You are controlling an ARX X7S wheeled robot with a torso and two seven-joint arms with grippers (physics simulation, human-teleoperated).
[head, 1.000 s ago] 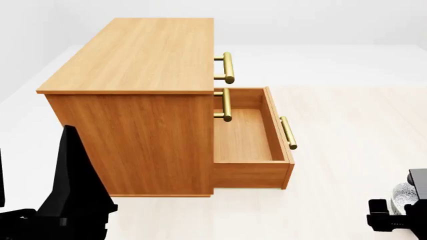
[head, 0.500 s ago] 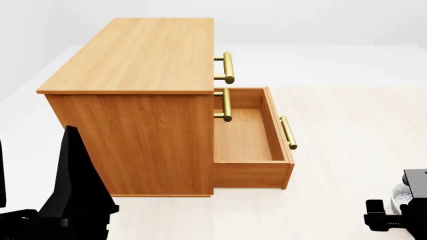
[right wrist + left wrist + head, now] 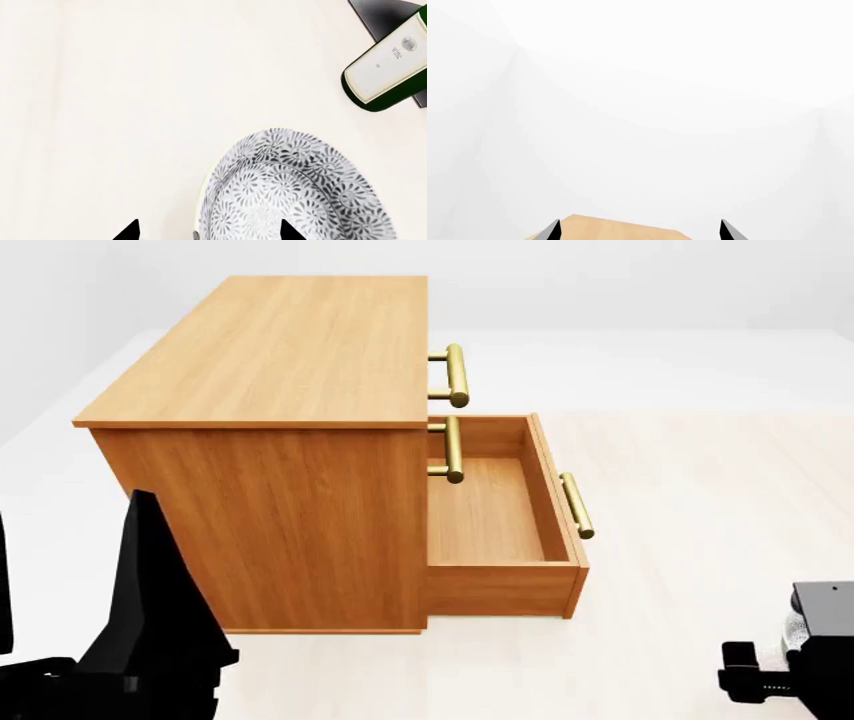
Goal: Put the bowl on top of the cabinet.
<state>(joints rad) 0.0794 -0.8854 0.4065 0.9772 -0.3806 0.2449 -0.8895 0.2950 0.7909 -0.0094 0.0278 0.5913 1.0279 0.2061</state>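
- Our right claw (image 3: 207,231), jaws wide, straddles the bowl's (image 3: 293,195) rim.
- A green bottle (image 3: 390,65) lies upper right.
- Our left claw (image 3: 639,231) gapes wide above the cabinet (image 3: 287,370).

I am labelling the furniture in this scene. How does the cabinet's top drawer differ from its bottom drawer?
The top drawer is shut, only its gold bar handle projecting from the cabinet; the bottom drawer is pulled far out. The top drawer's inside is hidden, while the bottom drawer's inside shows and holds nothing. The bottom drawer reveals wooden walls and floor; the top drawer shows none. Both carry the same gold bar handle.
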